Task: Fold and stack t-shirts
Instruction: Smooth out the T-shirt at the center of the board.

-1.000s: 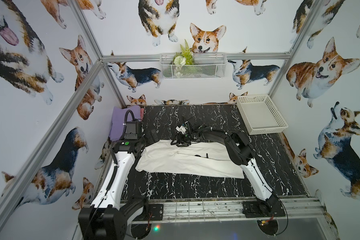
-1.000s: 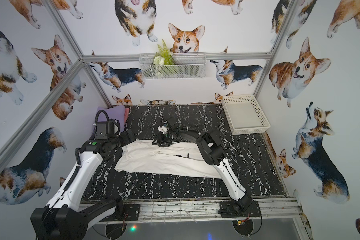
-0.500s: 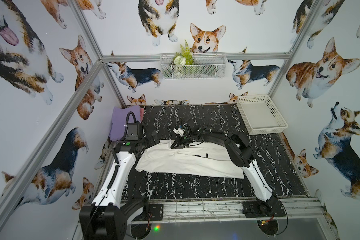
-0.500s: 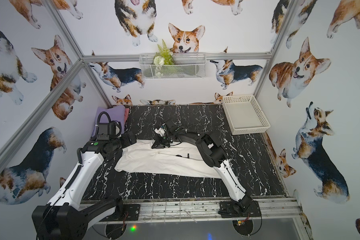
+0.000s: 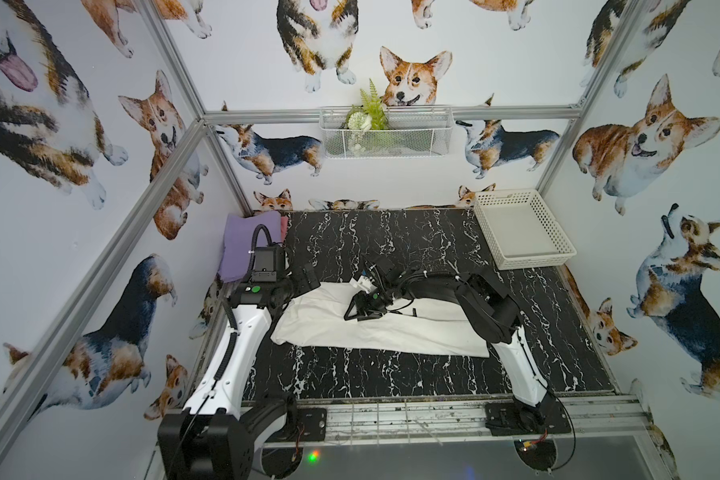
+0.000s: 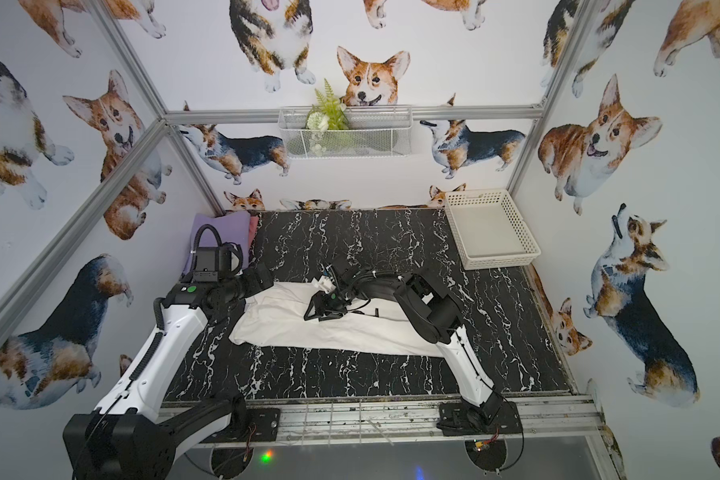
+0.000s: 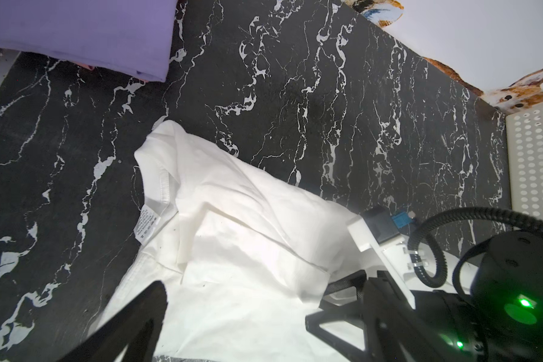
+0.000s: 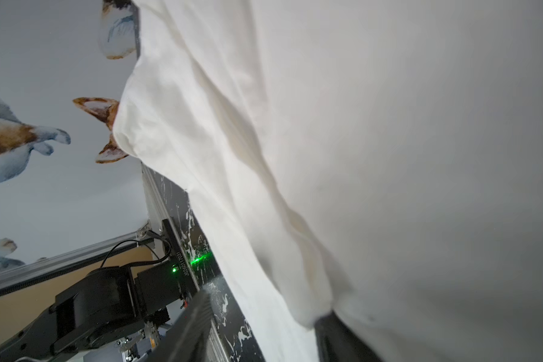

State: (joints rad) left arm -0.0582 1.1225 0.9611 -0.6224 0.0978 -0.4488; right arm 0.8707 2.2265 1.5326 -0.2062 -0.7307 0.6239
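A white cloth t-shirt (image 5: 391,332) is lying on the black desk (image 5: 391,378), its neck label (image 7: 146,225) showing print too small to read. Left fingers (image 7: 129,326) are hanging spread near the collar; right fingers (image 8: 195,329) are gaping over a fold.

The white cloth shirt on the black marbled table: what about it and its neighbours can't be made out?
- White cloth shirt: any print; only plain white shows.
- Its far edge: both top views, under the black right arm.
- Pinkish cloth: top views, just a strip along the folded lavender shirt.
- Right tool: right wrist view, draped cloth hides its surroundings.
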